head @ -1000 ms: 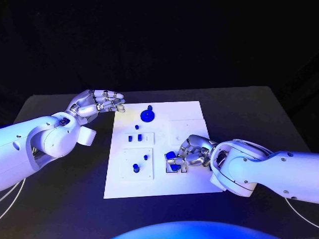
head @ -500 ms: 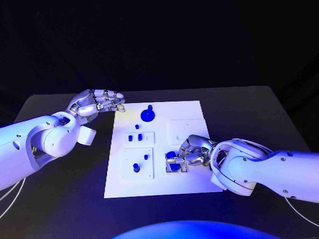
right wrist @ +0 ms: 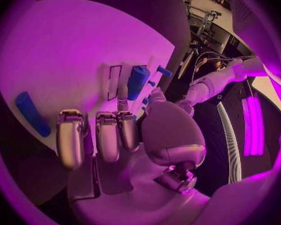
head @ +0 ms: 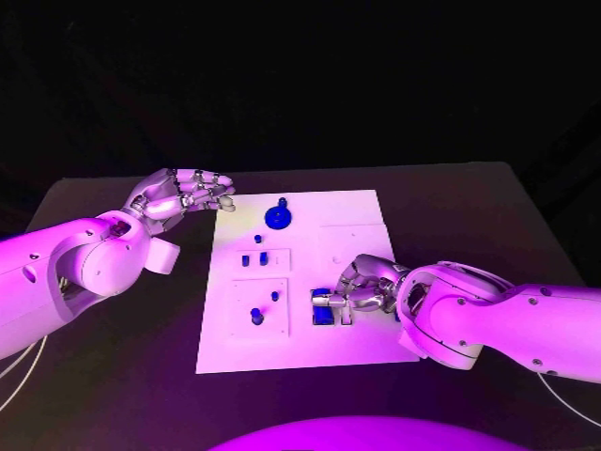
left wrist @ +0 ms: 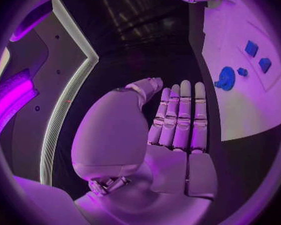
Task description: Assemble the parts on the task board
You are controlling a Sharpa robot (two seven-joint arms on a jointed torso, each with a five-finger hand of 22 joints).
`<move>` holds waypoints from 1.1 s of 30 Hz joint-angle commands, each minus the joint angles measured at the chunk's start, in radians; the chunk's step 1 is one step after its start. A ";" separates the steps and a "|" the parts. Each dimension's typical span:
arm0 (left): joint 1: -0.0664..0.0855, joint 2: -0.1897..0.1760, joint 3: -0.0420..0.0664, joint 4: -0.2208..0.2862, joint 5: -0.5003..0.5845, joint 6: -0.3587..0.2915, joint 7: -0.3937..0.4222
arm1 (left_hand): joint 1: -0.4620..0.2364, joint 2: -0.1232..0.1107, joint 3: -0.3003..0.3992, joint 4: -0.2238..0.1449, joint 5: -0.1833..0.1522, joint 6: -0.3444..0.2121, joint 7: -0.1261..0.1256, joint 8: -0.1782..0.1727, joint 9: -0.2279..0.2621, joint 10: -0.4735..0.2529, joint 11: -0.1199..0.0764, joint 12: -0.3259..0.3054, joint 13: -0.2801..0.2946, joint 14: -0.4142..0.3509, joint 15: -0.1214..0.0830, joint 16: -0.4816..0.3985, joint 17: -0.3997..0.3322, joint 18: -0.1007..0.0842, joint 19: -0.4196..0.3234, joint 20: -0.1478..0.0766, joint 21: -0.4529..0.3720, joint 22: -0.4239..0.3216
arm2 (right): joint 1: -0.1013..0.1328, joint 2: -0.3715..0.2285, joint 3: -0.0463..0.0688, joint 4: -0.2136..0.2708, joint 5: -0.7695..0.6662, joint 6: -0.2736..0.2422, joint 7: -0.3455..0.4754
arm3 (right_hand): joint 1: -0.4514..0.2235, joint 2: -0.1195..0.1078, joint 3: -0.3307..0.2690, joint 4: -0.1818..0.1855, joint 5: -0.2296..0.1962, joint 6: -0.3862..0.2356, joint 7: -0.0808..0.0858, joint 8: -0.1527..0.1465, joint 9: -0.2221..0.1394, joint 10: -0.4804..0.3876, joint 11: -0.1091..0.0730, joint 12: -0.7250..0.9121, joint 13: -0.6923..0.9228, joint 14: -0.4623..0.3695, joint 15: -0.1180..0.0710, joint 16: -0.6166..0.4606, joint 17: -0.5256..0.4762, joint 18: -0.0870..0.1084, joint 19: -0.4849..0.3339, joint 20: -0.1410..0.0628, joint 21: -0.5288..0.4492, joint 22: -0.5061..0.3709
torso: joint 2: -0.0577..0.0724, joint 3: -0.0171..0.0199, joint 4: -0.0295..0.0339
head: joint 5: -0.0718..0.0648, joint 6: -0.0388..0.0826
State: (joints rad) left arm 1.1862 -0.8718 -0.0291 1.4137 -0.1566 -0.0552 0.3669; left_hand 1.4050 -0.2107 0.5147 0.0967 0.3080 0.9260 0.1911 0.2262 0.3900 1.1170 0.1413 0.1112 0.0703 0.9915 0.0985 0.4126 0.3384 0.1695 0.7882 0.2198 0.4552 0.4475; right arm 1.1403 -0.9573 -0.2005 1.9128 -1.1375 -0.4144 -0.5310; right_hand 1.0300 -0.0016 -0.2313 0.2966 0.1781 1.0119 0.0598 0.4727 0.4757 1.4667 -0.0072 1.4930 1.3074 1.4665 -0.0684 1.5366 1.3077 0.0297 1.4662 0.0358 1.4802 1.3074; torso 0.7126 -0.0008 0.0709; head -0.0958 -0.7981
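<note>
The white task board (head: 362, 211) lies in the middle of the black table. My right hand (head: 361, 286) is above the board's near right part, and its thumb and a finger pinch a blue cylinder part (right wrist: 138, 82) that stands at a small outlined slot (right wrist: 113, 80). The head view has this part (head: 324, 316) just below the fingertips. My left hand (head: 181, 194) hovers off the board's far left corner, holding nothing, with its fingers (left wrist: 180, 115) straight and side by side.
A round blue part (head: 279, 218) sits at the board's far end, two small blue blocks (head: 254, 260) on a mid-left plate, and a blue peg (head: 257, 317) on the near-left plate. Another blue bar (right wrist: 32, 114) lies on the board near my right hand.
My right hand's fingers have shifted a little and the blue part in them sits lower toward the board. The left hand has not moved.
</note>
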 commanded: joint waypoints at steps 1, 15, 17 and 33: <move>0.000 0.001 0.001 0.003 0.004 0.014 0.004 | -0.007 0.000 0.000 0.005 0.001 -0.003 0.006 -0.007 0.000 0.001 0.005 -0.003 0.001 0.001 0.006 -0.004 0.001 0.009 0.002 0.006 -0.004 -0.001 | -0.001 -0.007 0.000 0.004 -0.023 0.006 0.020 | 0.037 -0.003 0.026 -0.003 0.004 -0.010 0.002 0.005 0.002 0.050 -0.005 -0.005 0.179 0.081 -0.007 -0.001 0.139 -0.011 0.080 -0.003 -0.006 0.239 | 0.000 0.0005 0.0001 | 0.000 0.000; 0.000 0.000 0.001 0.001 0.004 0.014 0.005 | -0.008 0.000 -0.001 0.005 0.001 -0.003 0.005 -0.007 0.000 0.001 0.005 -0.004 0.001 0.001 0.006 -0.006 0.002 0.009 0.002 0.006 -0.006 -0.002 | -0.003 -0.035 0.000 0.026 -0.051 0.091 0.082 | 0.275 -0.093 0.109 -0.006 0.005 -0.009 0.002 0.006 -0.003 0.052 -0.005 -0.006 0.184 0.082 -0.007 0.001 0.148 -0.013 0.083 -0.003 0.006 0.242 | 0.000 0.0007 -0.0006 | 0.003 -0.002; 0.000 0.000 0.001 0.001 0.004 0.013 0.004 | -0.008 0.000 -0.001 0.006 0.001 -0.003 0.005 -0.007 0.000 0.001 0.005 -0.004 0.001 0.001 0.006 -0.006 0.003 0.009 0.002 0.006 -0.006 -0.003 | -0.003 -0.037 0.000 0.027 -0.055 0.097 0.082 | 0.277 -0.096 0.111 -0.006 0.005 -0.009 0.002 0.006 -0.003 0.052 -0.005 -0.006 0.184 0.083 -0.007 0.001 0.149 -0.014 0.084 -0.003 0.007 0.242 | 0.000 0.0002 -0.0004 | 0.003 0.000; 0.000 0.001 0.001 0.000 0.004 0.013 0.004 | -0.008 0.001 0.000 0.006 0.001 -0.002 0.005 -0.007 0.001 0.001 0.005 -0.005 0.002 0.001 0.006 -0.007 0.004 0.009 0.003 0.006 -0.008 -0.004 | -0.011 -0.017 0.000 0.003 -0.072 0.070 0.048 | 0.242 -0.082 0.134 -0.003 0.004 0.002 -0.001 0.007 -0.006 0.055 -0.007 -0.003 0.188 0.083 -0.008 0.001 0.151 -0.015 0.085 -0.004 0.014 0.244 | 0.000 -0.0003 0.0003 | 0.004 0.000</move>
State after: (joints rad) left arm 1.1862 -0.8721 -0.0291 1.4118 -0.1566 -0.0553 0.3656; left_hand 1.4050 -0.2108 0.5147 0.0966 0.3080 0.9260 0.1911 0.2262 0.3900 1.1170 0.1413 0.1112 0.0702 0.9916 0.0985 0.4087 0.3412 0.1694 0.7882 0.2197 0.4513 0.4447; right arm 1.1314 -0.9760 -0.2006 1.9180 -1.1888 -0.3445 -0.4758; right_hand 1.2757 -0.0839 -0.1018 0.2936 0.1780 1.0069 0.0575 0.4761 0.4708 1.4668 -0.0070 1.4895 1.3073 1.4664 -0.0683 1.5366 1.3075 0.0297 1.4662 0.0359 1.4890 1.3081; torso 0.7123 -0.0009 0.0711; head -0.0933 -0.7969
